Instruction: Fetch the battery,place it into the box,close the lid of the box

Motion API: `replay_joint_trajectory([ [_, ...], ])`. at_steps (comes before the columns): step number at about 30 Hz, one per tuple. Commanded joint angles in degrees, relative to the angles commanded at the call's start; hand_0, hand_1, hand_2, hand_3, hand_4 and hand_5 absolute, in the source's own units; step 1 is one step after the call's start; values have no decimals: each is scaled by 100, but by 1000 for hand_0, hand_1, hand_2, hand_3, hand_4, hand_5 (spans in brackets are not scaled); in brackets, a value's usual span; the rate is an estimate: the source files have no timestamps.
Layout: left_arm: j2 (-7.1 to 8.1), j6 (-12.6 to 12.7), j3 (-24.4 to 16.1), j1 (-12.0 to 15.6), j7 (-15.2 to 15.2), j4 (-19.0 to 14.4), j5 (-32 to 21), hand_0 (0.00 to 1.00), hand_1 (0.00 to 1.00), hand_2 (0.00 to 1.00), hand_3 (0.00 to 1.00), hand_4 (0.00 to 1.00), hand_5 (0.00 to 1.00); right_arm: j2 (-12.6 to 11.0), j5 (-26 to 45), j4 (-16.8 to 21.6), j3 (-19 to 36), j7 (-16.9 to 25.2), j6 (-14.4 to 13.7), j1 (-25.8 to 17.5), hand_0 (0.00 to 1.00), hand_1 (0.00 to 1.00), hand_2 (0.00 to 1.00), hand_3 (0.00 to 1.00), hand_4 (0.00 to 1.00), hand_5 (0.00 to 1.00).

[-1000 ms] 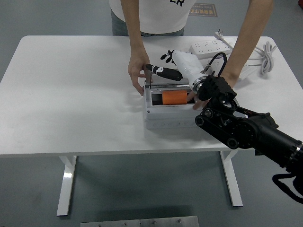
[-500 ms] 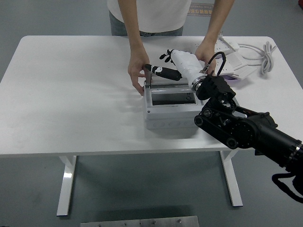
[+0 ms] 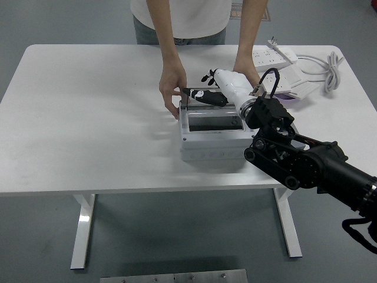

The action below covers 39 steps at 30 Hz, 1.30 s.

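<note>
The grey box [image 3: 212, 141] stands in the middle of the table [image 3: 88, 118]. Its opening [image 3: 215, 122] looks dark, and no orange battery shows in it. The lid [image 3: 187, 107] stands raised at the box's back left. My right hand [image 3: 203, 95] reaches over the box from the right, its black fingers [image 3: 197, 93] stretched out along the lid's top edge, holding nothing. A person at the far side holds the box's back left corner with one hand [image 3: 172, 85]. The person's other hand [image 3: 244, 66] rests behind my hand. My left arm is out of view.
A white power strip [image 3: 274, 56] and a coiled white cable [image 3: 333, 71] lie at the table's back right. A flat white and purple thing [image 3: 291, 88] lies just right of my wrist.
The orange battery seen in the box a second ago no longer shows. The person's hand has drawn back from the box's right side to behind my hand. My fingers sank a little with the lid.
</note>
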Motion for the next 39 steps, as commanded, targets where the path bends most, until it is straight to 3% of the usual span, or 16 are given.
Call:
replay_joint_trajectory([
  [18,19,36,65,44,-20,6,-124,587,718,671,606,703,171,-390,-417,851,83,-628,529,-249,776,658,677,733,970,998],
  [19,19,38,67,46,-21,6,-128,587,718,671,606,703,171,-401,-433,879,85,-647,556,-257,683,559,631,723,969,998],
  [24,22,45,84,56,-28,9,-162,587,718,671,606,703,171,-473,-542,1072,125,-767,719,-300,683,559,631,723,969,998],
  [25,22,46,85,57,-27,8,-164,587,718,671,606,702,172,-489,-557,1113,133,-788,752,-305,592,485,598,702,961,998],
  [31,28,51,89,59,-25,6,-175,587,718,671,606,702,171,-585,-683,1371,185,-925,970,-335,588,481,594,701,958,998],
  [39,31,54,96,64,-27,8,-188,587,718,671,606,701,172,-613,-721,1459,185,-970,1045,-359,586,480,593,702,952,998],
])
